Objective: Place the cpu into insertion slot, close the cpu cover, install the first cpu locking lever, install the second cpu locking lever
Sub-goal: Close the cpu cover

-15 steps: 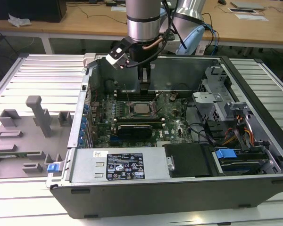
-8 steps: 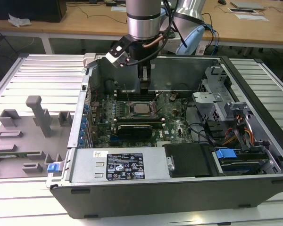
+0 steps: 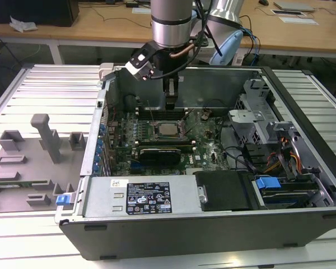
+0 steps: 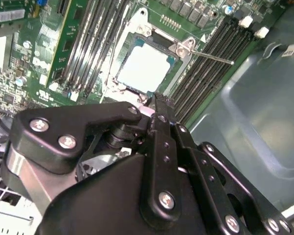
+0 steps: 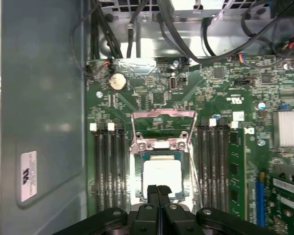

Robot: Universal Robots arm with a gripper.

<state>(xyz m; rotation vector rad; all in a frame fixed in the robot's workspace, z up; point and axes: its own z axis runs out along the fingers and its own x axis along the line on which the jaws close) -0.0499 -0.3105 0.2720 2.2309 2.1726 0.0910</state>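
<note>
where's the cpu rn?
The small flat square silver-grey cpu sits in the dark-framed square insertion slot on the green board, between the long black memory slot banks in both wrist views, right by the tips of the black pincer.

In the first wrist view the cpu [image 5: 161, 172] is topped with pale, matt silver-grey metal, and the cpu cover [image 5: 162, 114] is made of thin bare metal with a dull sheen. The gripper [image 5: 158, 188] is finished in matt black and studded with shiny screw heads. In the exterior view the case [image 3: 213, 84] is formed of smooth grey sheet metal. A ribbed metal tabletop [image 3: 45, 84] is seen at its 9 o'clock and a pale wood desk [image 3: 101, 25] at 12 o'clock.
</note>
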